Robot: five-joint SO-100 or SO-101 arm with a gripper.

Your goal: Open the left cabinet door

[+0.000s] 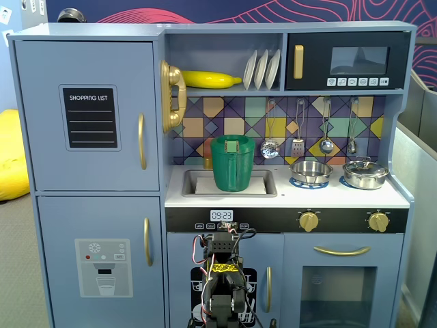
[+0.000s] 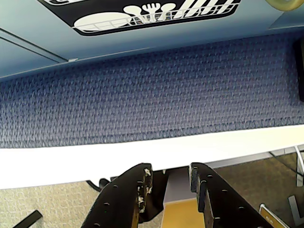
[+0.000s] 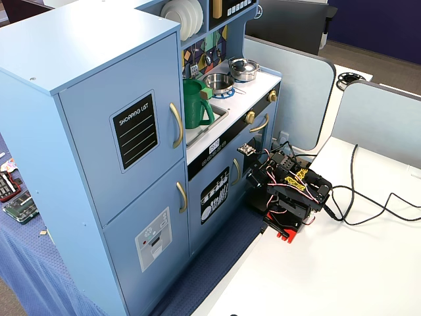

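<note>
The left cabinet door (image 1: 89, 116) is blue-grey with a black "SHOPPING LIST" panel and a curved gold handle (image 1: 142, 141). It is shut; it also shows in the other fixed view (image 3: 125, 131). My arm (image 1: 222, 287) is folded low in front of the kitchen's lower middle door, on a white table (image 3: 368, 276), far below and to the right of that handle. In the wrist view my gripper (image 2: 169, 173) points down over the table's edge, its jaws a little apart and empty. The left door is out of the wrist view.
Below the left door is a shut blue door with a dispenser graphic (image 1: 102, 266). A small door with a dish print (image 3: 214, 194) faces the arm. A green pitcher (image 1: 232, 162) stands in the sink. Black cables (image 3: 368, 204) lie on the table. Blue cloth (image 2: 142, 90) lies between table and kitchen.
</note>
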